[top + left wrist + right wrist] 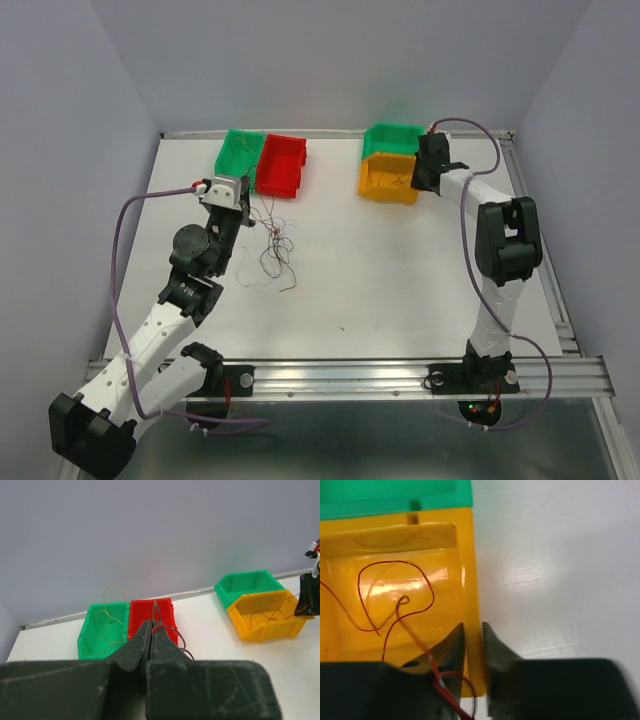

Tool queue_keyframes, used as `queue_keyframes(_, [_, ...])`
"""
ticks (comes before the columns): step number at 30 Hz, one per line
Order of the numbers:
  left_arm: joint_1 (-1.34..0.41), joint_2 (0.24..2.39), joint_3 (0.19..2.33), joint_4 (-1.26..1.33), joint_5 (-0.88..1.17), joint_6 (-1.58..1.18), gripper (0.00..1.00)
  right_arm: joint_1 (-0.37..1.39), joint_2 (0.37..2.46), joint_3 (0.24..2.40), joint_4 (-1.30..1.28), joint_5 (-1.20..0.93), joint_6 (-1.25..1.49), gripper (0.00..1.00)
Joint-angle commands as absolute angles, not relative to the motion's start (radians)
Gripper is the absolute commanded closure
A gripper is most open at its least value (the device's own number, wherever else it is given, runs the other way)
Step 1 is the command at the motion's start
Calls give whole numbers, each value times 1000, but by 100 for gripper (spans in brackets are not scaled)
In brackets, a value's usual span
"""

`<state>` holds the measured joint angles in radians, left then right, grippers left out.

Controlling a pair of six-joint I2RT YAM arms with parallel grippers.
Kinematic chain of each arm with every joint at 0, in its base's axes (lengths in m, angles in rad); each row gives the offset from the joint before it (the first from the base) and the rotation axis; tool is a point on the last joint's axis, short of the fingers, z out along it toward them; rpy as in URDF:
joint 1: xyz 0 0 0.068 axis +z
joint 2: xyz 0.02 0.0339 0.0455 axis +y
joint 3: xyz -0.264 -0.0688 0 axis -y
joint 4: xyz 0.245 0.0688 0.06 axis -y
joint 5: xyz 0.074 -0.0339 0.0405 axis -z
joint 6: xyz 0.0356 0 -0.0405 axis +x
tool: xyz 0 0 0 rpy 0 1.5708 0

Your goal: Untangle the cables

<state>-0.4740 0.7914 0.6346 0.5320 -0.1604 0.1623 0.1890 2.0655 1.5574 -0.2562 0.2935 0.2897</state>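
Note:
The cables (276,246) are a loose tangle of thin curly strands on the white table, just right of my left gripper (241,213). In the left wrist view the left gripper (151,622) is shut, with a dark red cable (172,629) looping out from between its tips. My right gripper (419,181) is at the yellow bin (385,181). In the right wrist view its jaws (472,626) straddle the yellow bin's side wall (470,580), one finger inside and one outside, closed against it. A red cable (395,562) lies coiled in that bin.
A green bin (240,150) holding yellowish strands (105,625) and a red bin (281,164) stand at the back left. Another green bin (392,137) sits behind the yellow one. Metal rails run along the table's right side and near edge.

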Motion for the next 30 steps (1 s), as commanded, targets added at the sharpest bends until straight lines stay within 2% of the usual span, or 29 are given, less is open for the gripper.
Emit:
queue_keyframes(1, [-474,776,646,574,-147,155,99,192,1907,1448,-276,213,186,89])
queue_keyframes(5, [-474,778,649,572,-149,155,99,192,1790,1338,-291,167,175,93])
queue_keyframes(12, [-474,790,653,569,-143,150,99,202,1560,1105,-319,146,166,94])
queue_keyframes(16, [-472,790,653,568,-141,150,99,209,1519,1045,-382,136,164,98])
queue_keyframes(18, [-472,788,653,566,-138,150,99,215,1500,1009,-399,138,166,97])
queue_keyframes(20, [-474,788,653,568,-140,150,99,215,1503,1002,-405,156,175,89])
queue_keyframes(21, [-474,788,653,568,-140,150,99,216,1514,1000,-411,164,181,68])
queue_keyframes(22, [-474,787,653,568,-138,150,99,216,1522,1000,-413,173,183,59])
queue_keyframes(24, [-472,782,653,566,-138,149,99,216,1540,1011,-416,179,181,49])
queue_keyframes(26, [-474,781,653,565,-138,150,99,216,1543,1022,-414,175,181,45])
queue_keyframes(27, [-472,779,653,566,-137,150,99,219,1534,1029,-414,172,183,37])
queue_keyframes(29, [-474,781,653,565,-137,149,99,222,1517,1034,-413,175,189,30])
queue_keyframes(30, [-474,779,653,566,-135,149,99,225,1506,1034,-408,169,190,21])
